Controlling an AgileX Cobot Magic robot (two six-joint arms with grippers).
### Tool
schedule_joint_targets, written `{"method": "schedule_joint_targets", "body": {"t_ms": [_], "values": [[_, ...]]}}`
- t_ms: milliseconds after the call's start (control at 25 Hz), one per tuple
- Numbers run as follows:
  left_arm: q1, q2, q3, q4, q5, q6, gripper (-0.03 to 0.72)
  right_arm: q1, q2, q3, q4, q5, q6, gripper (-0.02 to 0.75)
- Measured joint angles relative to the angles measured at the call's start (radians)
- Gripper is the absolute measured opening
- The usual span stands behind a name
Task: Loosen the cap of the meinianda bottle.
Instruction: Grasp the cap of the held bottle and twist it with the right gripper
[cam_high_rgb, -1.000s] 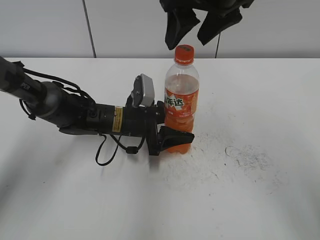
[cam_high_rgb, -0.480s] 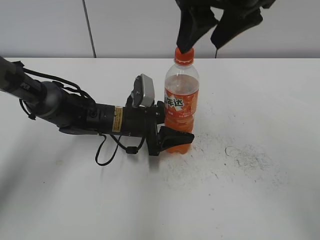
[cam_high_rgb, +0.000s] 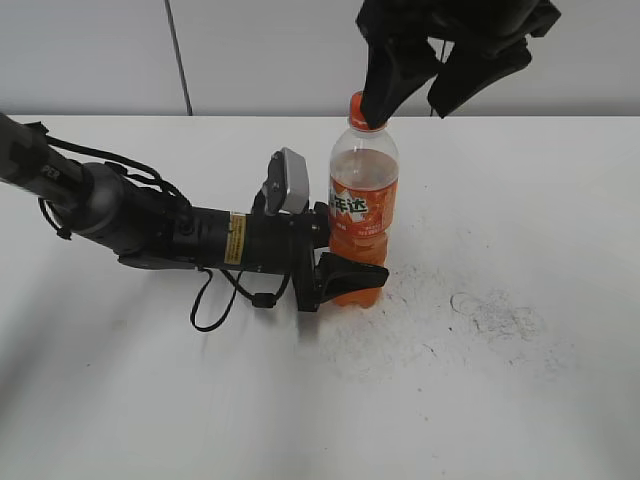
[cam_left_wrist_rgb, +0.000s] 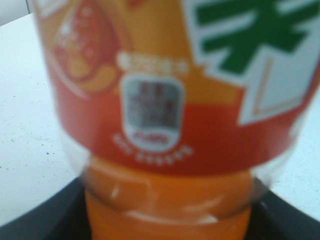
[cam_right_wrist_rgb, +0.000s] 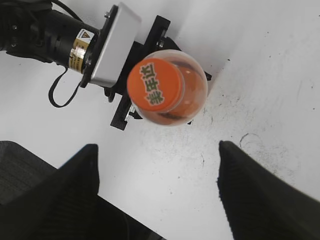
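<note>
Right hand (cam_high_rgb: 412, 92) lowered to cap (cam_high_rgb: 357, 108) — spread | left hand (cam_high_rgb: 345, 268) clamps meinianda bottle (cam_high_rgb: 362, 215)

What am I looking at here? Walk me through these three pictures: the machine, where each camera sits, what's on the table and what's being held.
This is a robot with two arms, each ending in a two-fingered gripper. The exterior view looks down at a slant on a white table. The other two pictures come from cameras on the arms' wrists. The left gripper lies low along the table, its fingers on either side of the lower part of the meinianda bottle, which stands upright. Its camera sees that bottle's label close up and blurred. The right gripper hangs open above the orange cap. Its camera looks straight down on the cap. Nothing else lies on the table.
</note>
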Motion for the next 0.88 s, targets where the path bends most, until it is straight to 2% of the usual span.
{"method": "schedule_joint_targets", "body": {"t_ms": [480, 880], "values": [[0.0, 0.0, 0.0, 0.001, 0.0, 0.0, 0.515, 0.0, 0.05, 0.003, 0.032, -0.166, -0.022, 0.544], [0.0, 0.0, 0.0, 0.001, 0.0, 0.0, 0.515, 0.0, 0.09, 0.003, 0.027, -0.173, -0.025, 0.53]]}}
